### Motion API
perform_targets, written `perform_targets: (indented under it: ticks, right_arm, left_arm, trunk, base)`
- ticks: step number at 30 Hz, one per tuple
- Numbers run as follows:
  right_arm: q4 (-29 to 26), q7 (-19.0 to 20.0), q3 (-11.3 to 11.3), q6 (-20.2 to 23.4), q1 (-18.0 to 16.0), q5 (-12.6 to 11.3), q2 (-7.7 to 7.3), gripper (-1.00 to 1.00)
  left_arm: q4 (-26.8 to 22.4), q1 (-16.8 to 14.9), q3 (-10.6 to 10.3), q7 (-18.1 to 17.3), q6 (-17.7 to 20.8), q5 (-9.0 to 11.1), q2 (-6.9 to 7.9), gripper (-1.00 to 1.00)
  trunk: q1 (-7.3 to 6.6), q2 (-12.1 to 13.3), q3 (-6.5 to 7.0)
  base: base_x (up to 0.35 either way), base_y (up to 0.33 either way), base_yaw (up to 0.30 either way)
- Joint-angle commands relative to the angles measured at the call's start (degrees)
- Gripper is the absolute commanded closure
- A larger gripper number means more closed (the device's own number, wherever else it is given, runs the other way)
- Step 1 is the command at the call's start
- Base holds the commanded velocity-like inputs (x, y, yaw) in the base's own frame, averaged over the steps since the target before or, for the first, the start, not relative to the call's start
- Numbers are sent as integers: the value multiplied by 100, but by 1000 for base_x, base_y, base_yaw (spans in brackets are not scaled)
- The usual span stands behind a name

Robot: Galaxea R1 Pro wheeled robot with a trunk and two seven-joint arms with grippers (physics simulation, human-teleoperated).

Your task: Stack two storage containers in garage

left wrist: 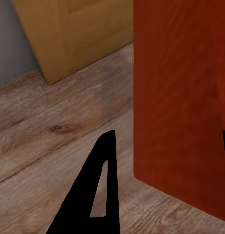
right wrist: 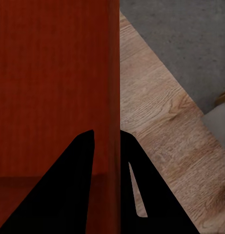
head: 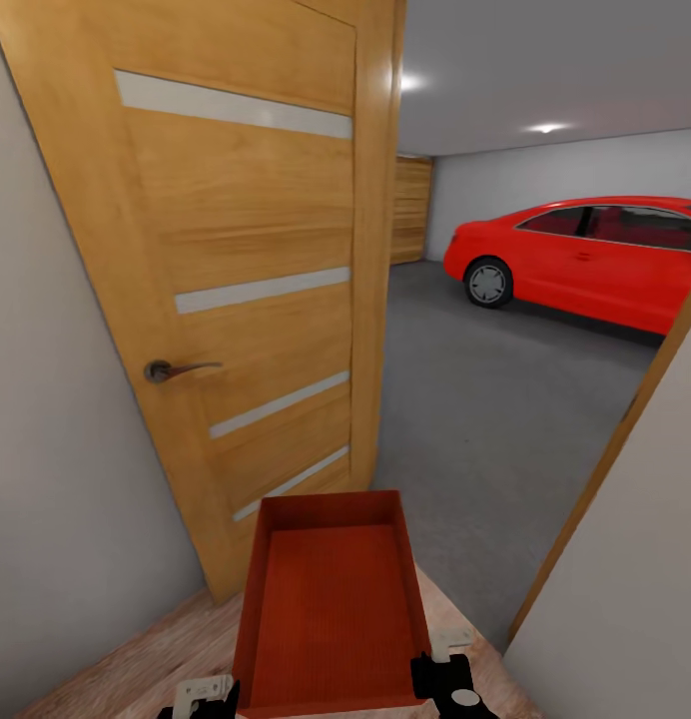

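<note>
Red-orange container, clamped by both grippers, left and right, sits at the garage doorway, nothing placed or stacked yet.

From the head camera we look forward and down over a red-orange container held low in front, through a doorway past an open wooden door into the garage, where a red car stands well off on the grey floor. Our left wrist camera sits close against the container's outer wall, facing along a black finger toward the wood planks and the door's foot. Our right wrist camera looks along its gripper at the opposite wall, with planks and grey floor beyond, so all three views share the container.
</note>
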Motion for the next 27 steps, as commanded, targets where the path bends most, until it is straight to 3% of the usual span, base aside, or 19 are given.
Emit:
perform_targets:
  ticks: [1, 9, 27]
  right_arm:
    - [-17, -56, -274, -22, -13, 12, -3, 100]
    - [-17, -56, -274, -22, -13, 11, -5, 100]
    - [-17, -56, -274, -22, -13, 11, -2, 100]
  left_arm:
    - [8, 3, 103, 4, -2, 1, 79, 100]
    - [8, 3, 103, 4, -2, 1, 76, 100]
    - [8, 3, 103, 4, -2, 1, 80, 100]
  trunk:
    - [0, -4, -6]
    - [0, -4, -6]
    - [0, -4, -6]
  base:
    - [0, 0, -186]
    - [0, 0, -187]
    - [0, 0, -5]
